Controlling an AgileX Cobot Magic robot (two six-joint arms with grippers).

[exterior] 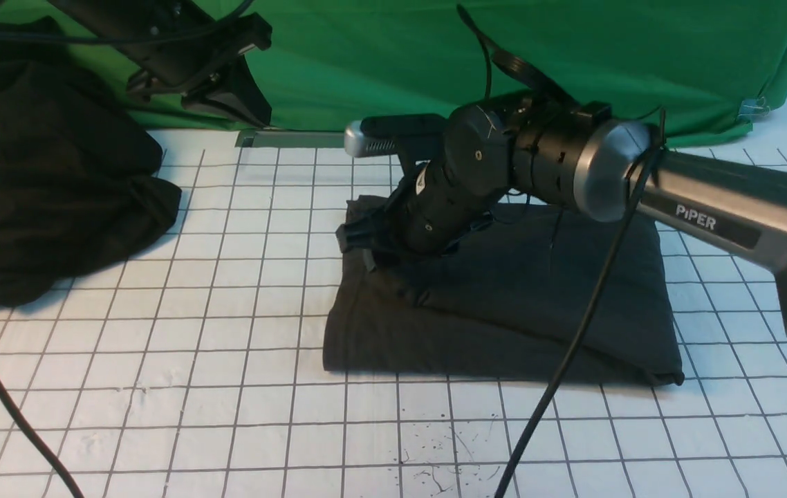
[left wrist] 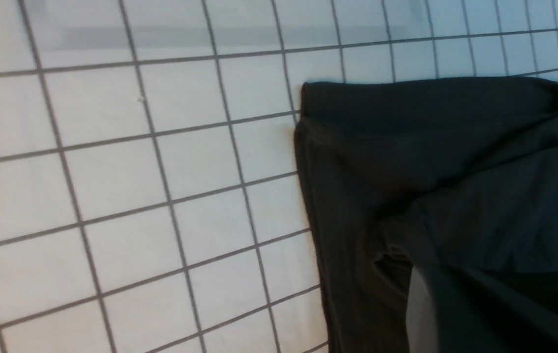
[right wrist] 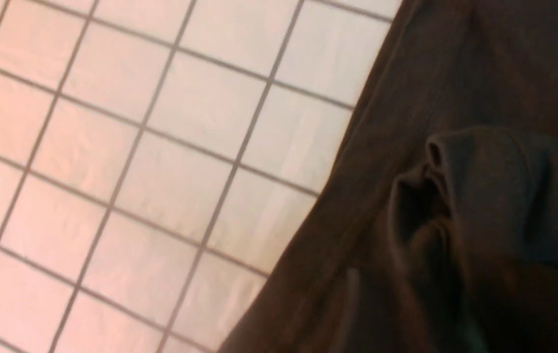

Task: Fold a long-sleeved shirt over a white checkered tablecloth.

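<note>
the right gripper (exterior: 360, 243) is just above the far left corner of the long-sleeved shirt (exterior: 504, 311). its jaws are lost against dark cloth, so i cannot tell whether they stand wide or pinch a fold. the left gripper (exterior: 231, 104) hangs closed, raised near the green sheet (exterior: 435, 48). the shirt lies as a folded rectangle in the middle of the white checkered tablecloth (exterior: 193, 346). it looks soft, light and limp, and its layers would likely slide. best taken at a folded edge, through every layer. print, sleeves and label are hidden, and a cable (exterior: 573, 332) crosses the front.

Front camera looks forward over the tablecloth (exterior: 227, 360); both wrist cameras peer closely down at the shirt (left wrist: 455, 162).
</note>
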